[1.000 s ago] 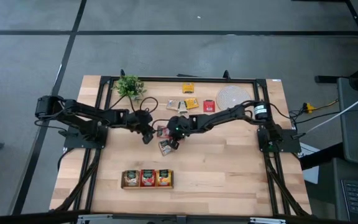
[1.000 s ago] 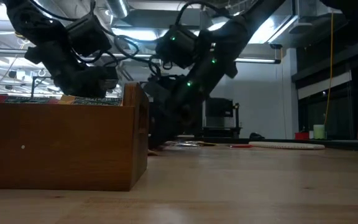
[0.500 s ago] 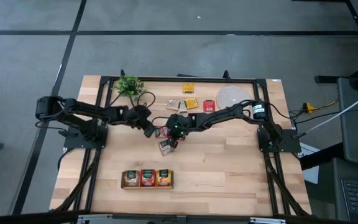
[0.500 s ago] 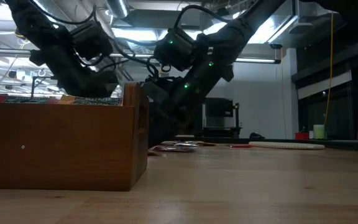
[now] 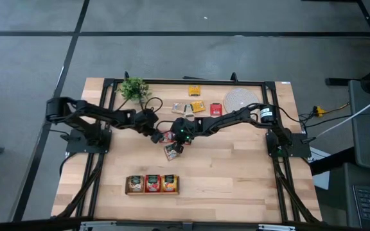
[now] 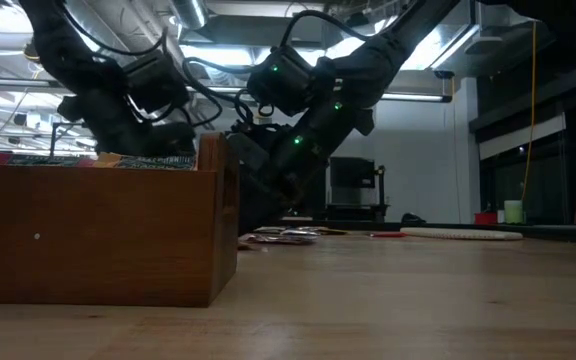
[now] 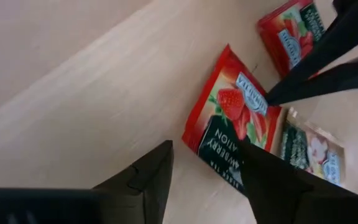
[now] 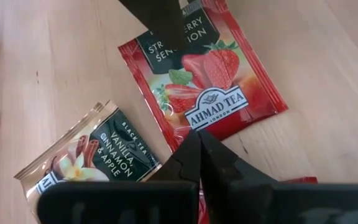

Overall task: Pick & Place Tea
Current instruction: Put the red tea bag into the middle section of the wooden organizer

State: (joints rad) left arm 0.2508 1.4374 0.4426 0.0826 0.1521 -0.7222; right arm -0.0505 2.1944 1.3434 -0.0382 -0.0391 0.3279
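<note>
Left gripper (image 7: 204, 180): fingers (image 7: 145, 180) spread apart, and in the gap between their tips a red strawberry sachet (image 7: 235, 127) lying flat on the table (image 5: 236, 173), not gripped. Right gripper (image 8: 197, 155): fingers pressed together to a closed point, holding nothing, tips resting on the edge of that same red strawberry sachet (image 8: 207, 81) (whether they actually press on it, can't tell). Just beside the right fingertips, a pale vanilla-cinnamon-apple sachet (image 8: 89, 158) lies flat, apart from the red one. A second red sachet (image 7: 291, 31) lies just beyond the first, partly behind the right arm's fingers in the left wrist view. In the high view the two grippers meet mid-table, left gripper (image 5: 156, 135) and right gripper (image 5: 175, 140) nearly tip to tip over the little cluster of sachets, with the pale one (image 5: 171, 152) nearest the front edge. Farther out, behind the grippers: more loose sachets (image 5: 194, 106), a round woven mat (image 5: 239, 99) toward the right arm's side and a small green plant (image 5: 133, 88) toward the left arm's side. In front of the grippers, well apart, the wooden tray (image 5: 153, 191) with sachets in all three compartments: pale, red, yellow-orange.
</note>
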